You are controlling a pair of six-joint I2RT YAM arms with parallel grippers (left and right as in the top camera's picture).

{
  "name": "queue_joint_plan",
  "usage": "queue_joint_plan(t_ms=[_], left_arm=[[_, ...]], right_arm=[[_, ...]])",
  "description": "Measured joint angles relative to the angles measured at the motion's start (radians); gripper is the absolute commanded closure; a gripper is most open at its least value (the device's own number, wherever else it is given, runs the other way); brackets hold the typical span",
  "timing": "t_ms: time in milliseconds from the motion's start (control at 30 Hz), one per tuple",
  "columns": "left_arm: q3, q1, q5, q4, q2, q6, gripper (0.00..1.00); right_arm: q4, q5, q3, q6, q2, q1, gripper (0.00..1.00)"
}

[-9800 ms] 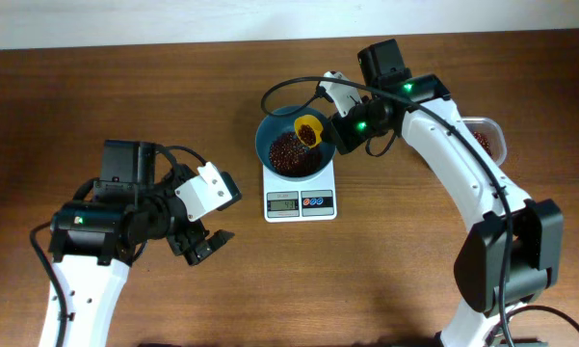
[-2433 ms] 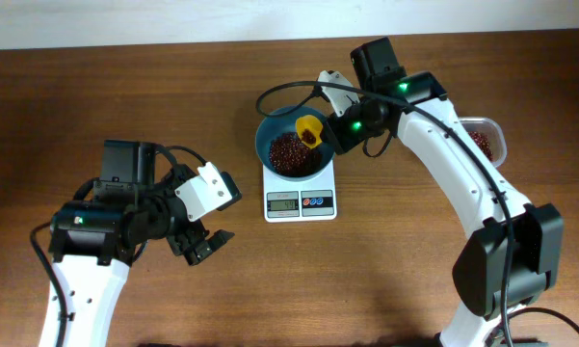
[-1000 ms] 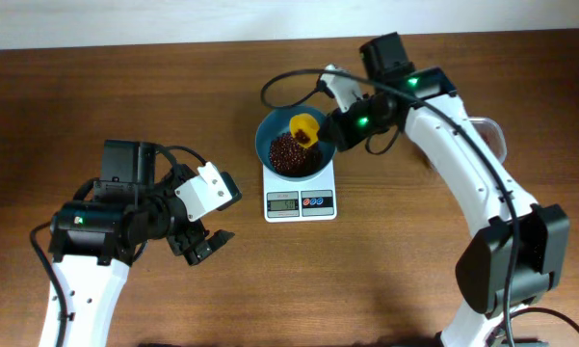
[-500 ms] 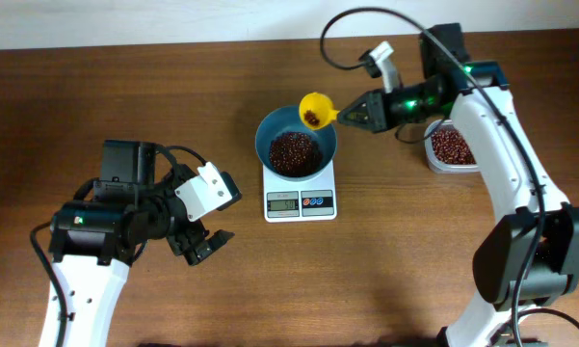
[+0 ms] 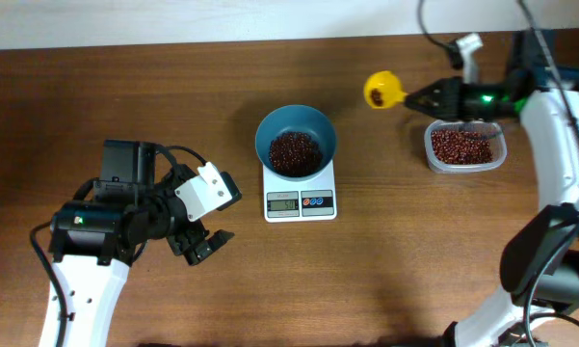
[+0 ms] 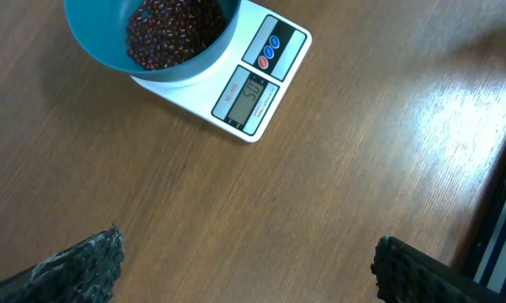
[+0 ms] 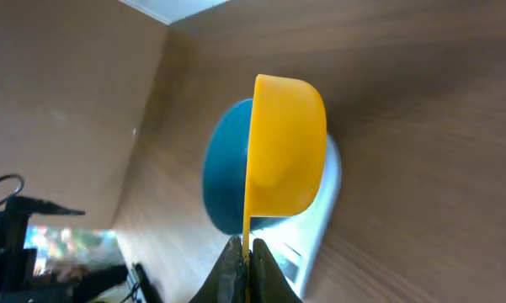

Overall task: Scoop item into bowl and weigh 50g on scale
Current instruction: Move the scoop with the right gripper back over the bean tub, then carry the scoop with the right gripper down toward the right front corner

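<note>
The teal-blue bowl (image 5: 296, 143) stands on the white scale (image 5: 301, 196) at the table's middle and holds a heap of red-brown beans (image 5: 295, 152). Both show in the left wrist view, the bowl (image 6: 101, 50) and the scale (image 6: 261, 84). My right gripper (image 5: 426, 98) is shut on the handle of a yellow scoop (image 5: 381, 91), held in the air between the bowl and a clear tub (image 5: 465, 146) of beans. A few beans lie in the scoop. In the right wrist view the scoop (image 7: 282, 143) hides part of the bowl (image 7: 223, 181). My left gripper (image 5: 204, 243) is open and empty at the front left.
The clear plastic tub of beans stands at the right, just below my right gripper. The table's far edge meets a pale wall (image 5: 173, 19). Black cables run above the right arm.
My right gripper has swung right with the yellow scoop, away from the bowl toward the clear tub. The left arm has not moved.
</note>
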Motion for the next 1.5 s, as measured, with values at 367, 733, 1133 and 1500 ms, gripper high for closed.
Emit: queue_joint_plan(t_ms=[367,733,1133,1500], left_arm=[[0.000,0.000,0.000,0.000,0.000,0.000,0.01],[0.000,0.000,0.000,0.000,0.000,0.000,0.01],[0.000,0.000,0.000,0.000,0.000,0.000,0.01],[0.000,0.000,0.000,0.000,0.000,0.000,0.01]], right_arm=[[-0.205,0.230,0.002,-0.139,0.000,-0.161,0.96],[-0.203,0.542,0.002,-0.192,0.000,-0.231,0.96],[-0.078,0.874,0.002,-0.186,0.000,-0.104,0.96],[-0.060,1.115,0.002,-0.169,0.000,-0.001,0.96]])
